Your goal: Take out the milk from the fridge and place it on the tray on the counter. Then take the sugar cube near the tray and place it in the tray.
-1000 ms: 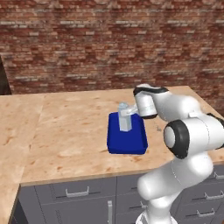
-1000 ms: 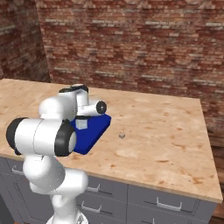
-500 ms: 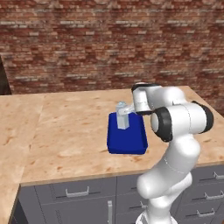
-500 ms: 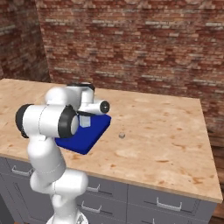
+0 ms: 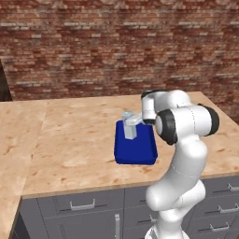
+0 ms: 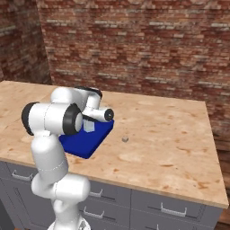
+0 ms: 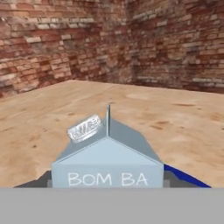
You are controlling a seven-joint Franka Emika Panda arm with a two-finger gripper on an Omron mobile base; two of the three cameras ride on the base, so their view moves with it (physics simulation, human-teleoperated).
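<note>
The milk (image 5: 130,130) is a small pale blue carton with a gabled top. It stands upright over the far part of the dark blue tray (image 5: 136,153) on the counter (image 5: 70,140). My gripper (image 5: 132,121) reaches in sideways from the right and is shut on the carton's upper part. In the hand view the milk (image 7: 107,162) sits right between the fingers, with a sliver of the tray (image 7: 186,177) behind it. Whether its base touches the tray I cannot tell. The sugar cube (image 6: 125,139) lies on the wood just right of the tray (image 6: 85,148). The fridge is out of view.
A red brick wall (image 5: 116,46) runs behind the counter and turns a corner at the left. Grey drawers with metal handles (image 5: 81,205) sit below the front edge. Bare worktop (image 6: 170,134) stretches right of the sugar cube.
The arm's elbow and upper links have swung round and folded closer over the base. The carton has stayed over the tray, held in the gripper, shifting only slightly.
</note>
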